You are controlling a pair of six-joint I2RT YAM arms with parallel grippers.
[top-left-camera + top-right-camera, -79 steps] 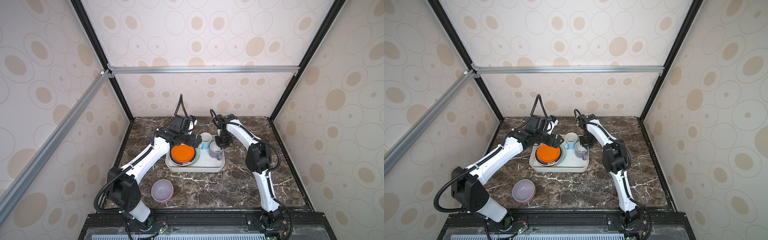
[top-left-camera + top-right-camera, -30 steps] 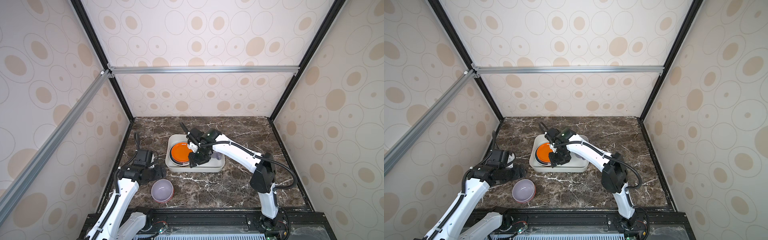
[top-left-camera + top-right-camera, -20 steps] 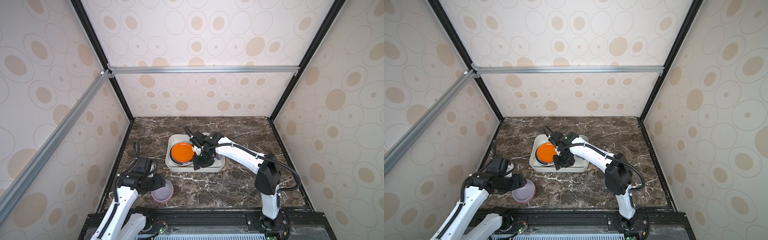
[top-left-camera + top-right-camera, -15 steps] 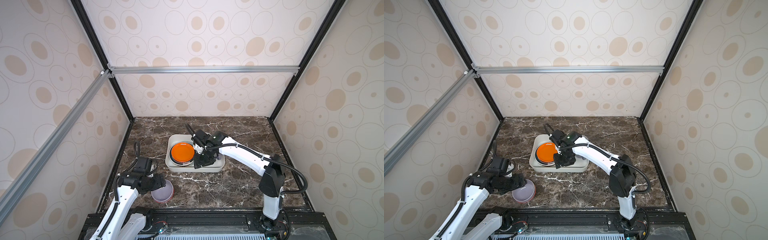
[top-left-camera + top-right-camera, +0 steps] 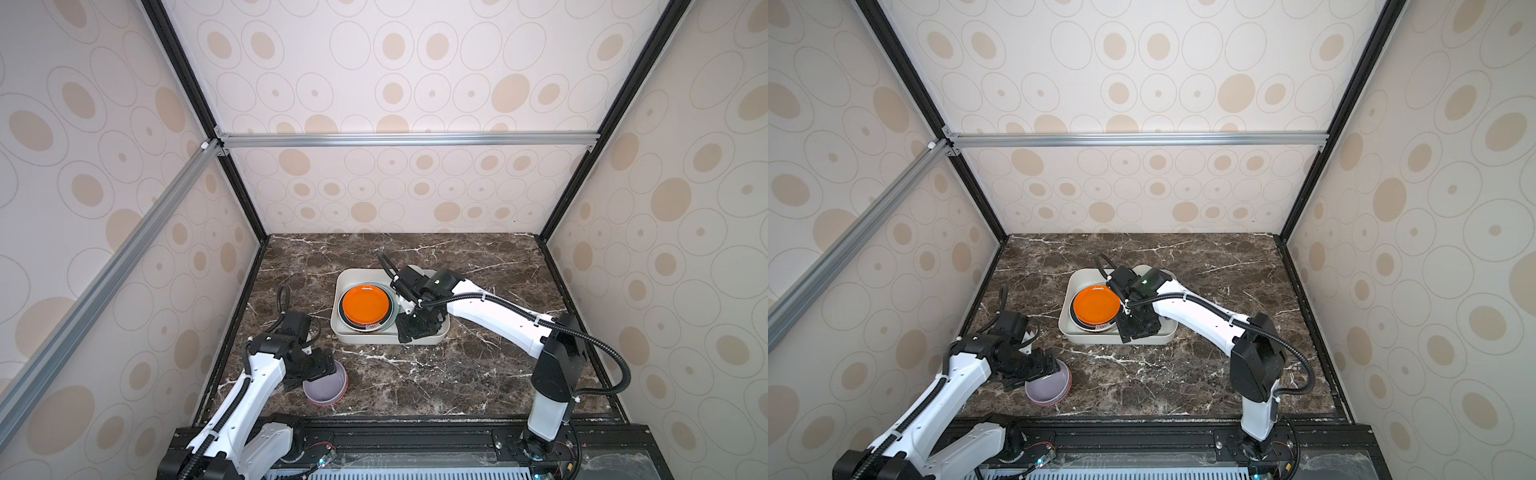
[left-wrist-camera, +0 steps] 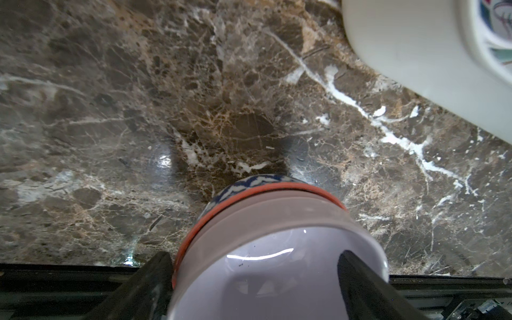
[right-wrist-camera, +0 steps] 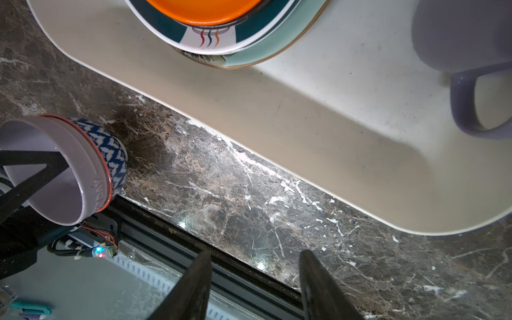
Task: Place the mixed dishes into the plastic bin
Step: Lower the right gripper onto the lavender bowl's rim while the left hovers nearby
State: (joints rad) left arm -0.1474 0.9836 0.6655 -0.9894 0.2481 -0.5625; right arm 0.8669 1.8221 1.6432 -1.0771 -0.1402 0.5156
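Note:
The lavender bowl [image 5: 328,386] [image 5: 1050,388], nested in a blue-and-white patterned bowl with an orange rim, sits tilted on the marble near the front left. My left gripper [image 5: 322,365] [image 5: 1046,365] [image 6: 253,257] is open and straddles its rim [image 6: 277,221], one finger inside and one outside. The off-white plastic bin [image 5: 374,337] [image 5: 1100,337] holds a plate stack topped by the orange plate [image 5: 365,304] [image 5: 1096,307] [image 7: 205,11], plus a lavender mug [image 7: 457,33]. My right gripper [image 5: 411,332] [image 5: 1136,330] [image 7: 256,288] hangs open and empty over the bin's front edge.
Under the orange plate lie a dark-rimmed plate [image 7: 166,25] and a mint-green plate [image 7: 266,47]. The right arm hides the bin's right half in both top views. The black front rail [image 5: 415,436] runs just beyond the bowl. Patterned walls enclose the table.
My left gripper has moved from beside the bowl onto its rim, jaws widening slightly. My right gripper has drifted from the plate stack toward the bin's front right.

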